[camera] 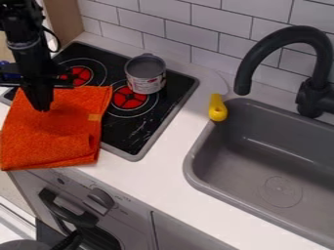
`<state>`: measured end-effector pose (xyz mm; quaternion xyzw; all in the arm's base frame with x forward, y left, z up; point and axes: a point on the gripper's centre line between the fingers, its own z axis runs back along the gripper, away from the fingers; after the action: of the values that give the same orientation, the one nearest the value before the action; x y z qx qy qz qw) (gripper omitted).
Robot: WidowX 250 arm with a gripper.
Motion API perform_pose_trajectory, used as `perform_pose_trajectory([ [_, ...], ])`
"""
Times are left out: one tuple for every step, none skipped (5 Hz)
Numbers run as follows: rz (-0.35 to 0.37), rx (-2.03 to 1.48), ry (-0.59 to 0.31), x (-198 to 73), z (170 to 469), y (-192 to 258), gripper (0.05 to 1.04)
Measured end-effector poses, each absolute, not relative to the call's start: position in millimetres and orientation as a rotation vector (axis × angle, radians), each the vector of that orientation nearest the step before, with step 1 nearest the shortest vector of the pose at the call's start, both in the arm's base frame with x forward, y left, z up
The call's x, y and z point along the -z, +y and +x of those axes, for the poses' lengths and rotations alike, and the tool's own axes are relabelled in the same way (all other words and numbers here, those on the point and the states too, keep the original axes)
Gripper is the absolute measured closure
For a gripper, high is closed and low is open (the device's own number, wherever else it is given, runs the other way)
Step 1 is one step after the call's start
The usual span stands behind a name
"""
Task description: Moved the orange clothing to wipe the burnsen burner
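Orange cloth, one, partly covers the stove near one can; over that cloth, one claw; can't tell its opening or hold.

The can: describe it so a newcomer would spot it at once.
Find the black stovetop, pictured left of the sink. Partly over the burner nearer the sink sits a short, pale-labelled grey can. It is round and upright, unlike the orange cloth.

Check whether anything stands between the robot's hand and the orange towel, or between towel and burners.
Nothing visible stands between the hand and the towel, or between the towel and the burners, but a tin can covers part of the burner nearer the sink.
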<state>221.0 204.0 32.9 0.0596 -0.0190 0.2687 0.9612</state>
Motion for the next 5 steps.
perform_pose_trajectory([
  [0.109, -0.562, -0.035, -29.5, 218.4, 212.3, 1.031],
  [0.109, -0.554, -0.05, -14.8, 219.5, 214.2, 1.031],
  [0.068, -0.576, -0.015, -16.8, 225.2, 215.6, 1.031],
  [0.068, -0.624, 0.003, -14.0, 232.2, 219.7, 1.031],
  [0.093, -0.632, -0.036, -13.3, 240.3, 222.0, 1.031],
])
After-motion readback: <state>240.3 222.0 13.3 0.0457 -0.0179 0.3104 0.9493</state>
